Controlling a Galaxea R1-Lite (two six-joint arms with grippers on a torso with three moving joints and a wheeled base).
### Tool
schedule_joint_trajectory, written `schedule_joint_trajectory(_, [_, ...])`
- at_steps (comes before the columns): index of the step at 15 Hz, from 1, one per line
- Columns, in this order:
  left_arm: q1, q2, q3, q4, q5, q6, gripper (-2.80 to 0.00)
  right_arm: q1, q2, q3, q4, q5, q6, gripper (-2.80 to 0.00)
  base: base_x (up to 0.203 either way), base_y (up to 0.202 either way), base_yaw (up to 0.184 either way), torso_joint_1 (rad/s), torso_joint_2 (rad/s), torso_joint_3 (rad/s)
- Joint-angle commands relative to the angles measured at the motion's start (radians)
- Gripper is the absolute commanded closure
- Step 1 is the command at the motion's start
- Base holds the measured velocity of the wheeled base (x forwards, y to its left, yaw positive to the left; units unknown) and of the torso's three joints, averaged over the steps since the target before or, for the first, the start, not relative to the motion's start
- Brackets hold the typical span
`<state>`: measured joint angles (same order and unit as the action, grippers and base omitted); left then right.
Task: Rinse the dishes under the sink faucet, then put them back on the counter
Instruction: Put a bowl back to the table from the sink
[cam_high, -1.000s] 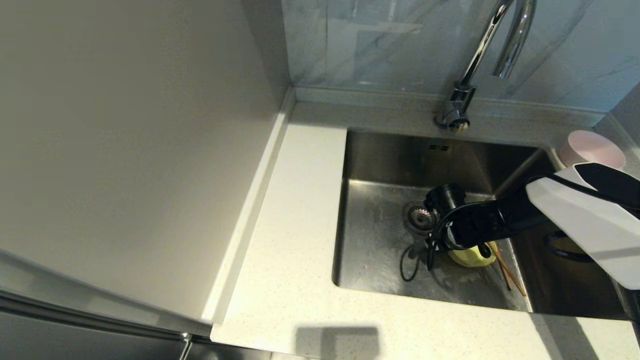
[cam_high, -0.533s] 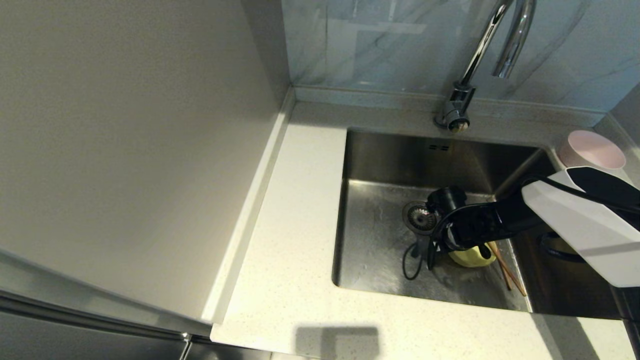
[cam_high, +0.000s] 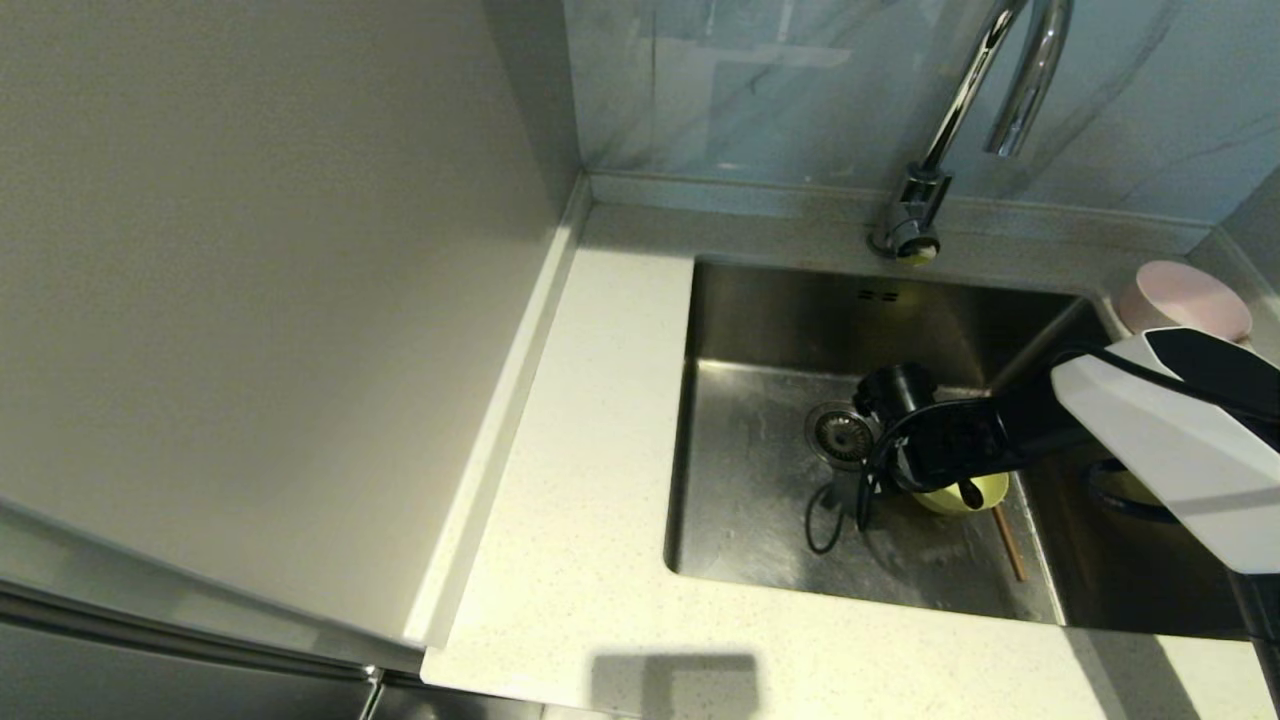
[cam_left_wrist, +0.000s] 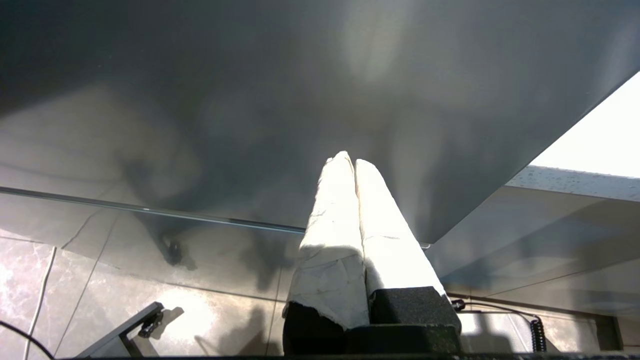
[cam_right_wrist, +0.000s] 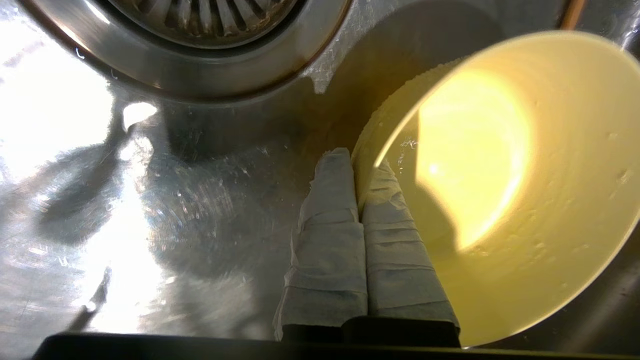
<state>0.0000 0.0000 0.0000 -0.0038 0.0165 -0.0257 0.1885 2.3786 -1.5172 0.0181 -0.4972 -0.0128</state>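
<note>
The right gripper (cam_right_wrist: 356, 172) was down in the sink (cam_high: 760, 300), just beside the drain (cam_high: 838, 434), its fingers (cam_right_wrist: 330, 220) pinched tight on the rim of the yellow-green bowl (cam_right_wrist: 505, 185), one inside and one outside. The bowl was tilted, not yet under the faucet (cam_high: 985, 90), where no water showed. A chopstick (cam_high: 1008, 542) lay on the sink floor near the bowl. The pink bowl (cam_high: 1185, 298) sat on the tabletop (cam_high: 590, 480) beside the sink's far right corner, so perhaps one dish was finished. The left gripper (cam_left_wrist: 354, 167) was parked below, fingers together, empty.
</note>
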Motion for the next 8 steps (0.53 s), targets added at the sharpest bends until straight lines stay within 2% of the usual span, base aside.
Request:
schedule_joint_trajectory(1, [0.000, -0.003, 0.000, -0.001, 0.000, 0.000, 0.00, 0.001, -0.037, 0.003, 0.000, -0.002, 0.001, 0.00, 0.000, 0.000, 0.000, 0.000, 0.00, 0.000])
schedule_joint_trajectory(6, [0.000, -0.003, 0.000, -0.001, 0.000, 0.000, 0.00, 0.002, -0.135, 0.037, -0.001, 0.009, 0.010, 0.00, 0.000, 0.000, 0.000, 0.000, 0.00, 0.000])
schedule_joint_trajectory(8, [0.000, -0.003, 0.000, -0.001, 0.000, 0.000, 0.00, 0.003, -0.203, 0.058, -0.002, 0.056, 0.013, 0.00, 0.000, 0.000, 0.000, 0.000, 0.00, 0.000])
